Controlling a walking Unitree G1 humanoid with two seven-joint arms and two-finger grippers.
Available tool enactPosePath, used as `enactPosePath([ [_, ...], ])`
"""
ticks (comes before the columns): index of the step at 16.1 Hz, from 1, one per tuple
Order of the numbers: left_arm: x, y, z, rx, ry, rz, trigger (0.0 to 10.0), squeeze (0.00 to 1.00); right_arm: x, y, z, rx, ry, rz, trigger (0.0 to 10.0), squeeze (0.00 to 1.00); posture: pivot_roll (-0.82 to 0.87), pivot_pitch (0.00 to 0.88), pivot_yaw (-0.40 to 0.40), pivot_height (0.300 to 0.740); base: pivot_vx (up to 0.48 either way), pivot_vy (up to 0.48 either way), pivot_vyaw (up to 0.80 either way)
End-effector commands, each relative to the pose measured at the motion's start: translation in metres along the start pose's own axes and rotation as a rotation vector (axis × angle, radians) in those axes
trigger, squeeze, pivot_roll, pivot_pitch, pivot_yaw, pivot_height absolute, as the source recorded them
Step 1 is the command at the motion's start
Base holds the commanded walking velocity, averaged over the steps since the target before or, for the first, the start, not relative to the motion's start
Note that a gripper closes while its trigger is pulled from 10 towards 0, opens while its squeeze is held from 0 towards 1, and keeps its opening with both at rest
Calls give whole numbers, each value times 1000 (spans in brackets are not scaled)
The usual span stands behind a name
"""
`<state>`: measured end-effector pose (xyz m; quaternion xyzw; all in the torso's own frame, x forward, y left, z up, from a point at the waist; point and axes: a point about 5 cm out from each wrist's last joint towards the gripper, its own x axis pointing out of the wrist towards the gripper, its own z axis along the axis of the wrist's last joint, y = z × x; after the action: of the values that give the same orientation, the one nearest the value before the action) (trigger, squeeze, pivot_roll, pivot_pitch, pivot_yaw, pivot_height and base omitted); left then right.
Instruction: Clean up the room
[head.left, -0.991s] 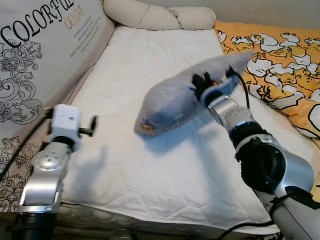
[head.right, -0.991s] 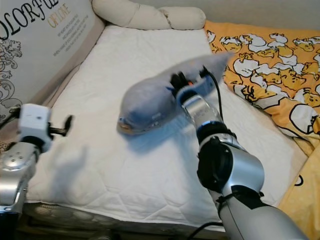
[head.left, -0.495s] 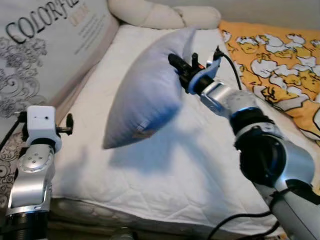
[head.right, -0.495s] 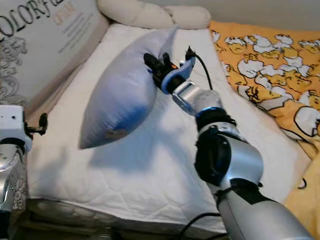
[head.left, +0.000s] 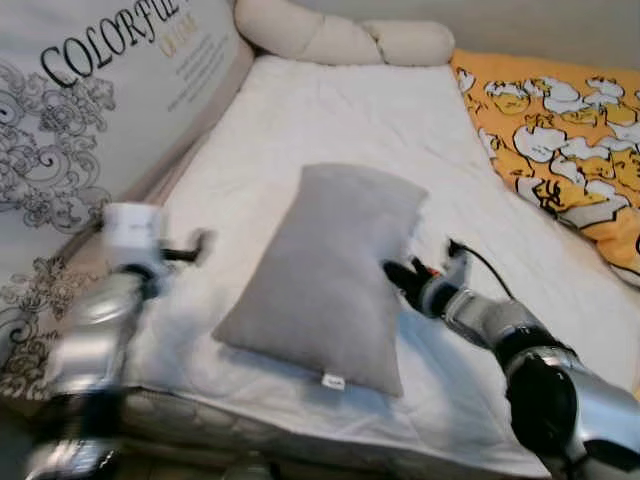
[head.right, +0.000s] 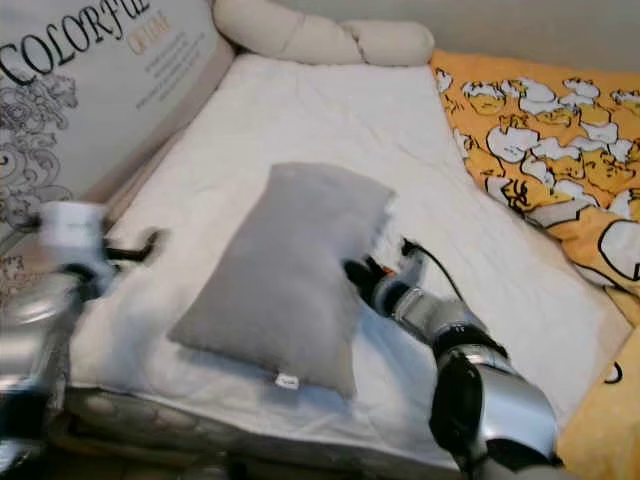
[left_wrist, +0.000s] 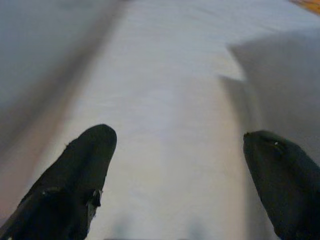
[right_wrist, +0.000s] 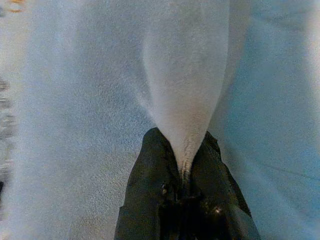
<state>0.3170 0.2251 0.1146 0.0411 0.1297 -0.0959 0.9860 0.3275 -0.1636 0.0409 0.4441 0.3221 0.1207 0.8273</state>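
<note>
- Right gripper (head.left: 403, 277) sits low over the mattress, its two black fingers (right_wrist: 150, 200) pinched tight on a fold at the edge of the grey pillow (head.left: 325, 275); in the right wrist view the fabric rises straight out from between the closed tips.
- Left gripper (left_wrist: 180, 165) hovers above the white mattress cover (head.left: 330, 110) near the bed's left edge, fingers spread wide and holding nothing; its arm is blurred in the head views.
- The pillow lies flat on the front half of the mattress, between the two grippers. Its long axis runs from the front edge, where a small white tag (head.left: 334, 380) shows, back and slightly rightward toward the head of the bed.
- From the right gripper the pillow's bulk spreads leftward, so the pinch is on its right long side; the left gripper stands just beside the opposite long side, with the pillow's edge at the margin of its wrist view.
- A cream bolster (head.left: 340, 35) lies across the far end, and an orange patterned blanket (head.left: 560, 120) covers the bed's right side.
- No containers appear here.
- My judgement: the left gripper is still to take hold of the pillow's left side, while the right keeps its grip.
</note>
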Motion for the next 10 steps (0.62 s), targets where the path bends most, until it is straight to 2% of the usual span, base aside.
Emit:
enactPosePath([
  [1, 11, -11, -9, 17, 64, -85, 10000, 1000, -3, -4, 2, -52, 3, -25, 0, 0, 89, 0, 13, 740, 0, 0, 0],
  [3, 33, -26, -27, 59, 175, -154, 10000, 1000, -7, -9, 4, -76, 6, -22, 0, 0, 69, 0, 20, 740, 0, 0, 0],
  [5, 40, -27, -32, 39, 208, -124, 10000, 1000, -10, -13, 4, -108, 13, -26, 0, 0, 58, 0, 22, 740, 0, 0, 0],
  [7, 47, -32, -34, -62, 220, -104, 10000, 1000, -15, -20, 6, -141, 21, -50, 0, 0, 37, 0, 20, 740, 0, 0, 0],
  [9, 51, -42, -35, -188, 207, -147, 10000, 1000, -18, -24, 7, -144, 17, -60, 0, 0, 37, 0, 14, 740, 0, 0, 0],
  [10, 53, -53, -33, -415, 166, -219, 10000, 1000, -20, -26, 8, -141, 12, -70, 0, 0, 41, 0, 6, 740, 0, 0, 0],
])
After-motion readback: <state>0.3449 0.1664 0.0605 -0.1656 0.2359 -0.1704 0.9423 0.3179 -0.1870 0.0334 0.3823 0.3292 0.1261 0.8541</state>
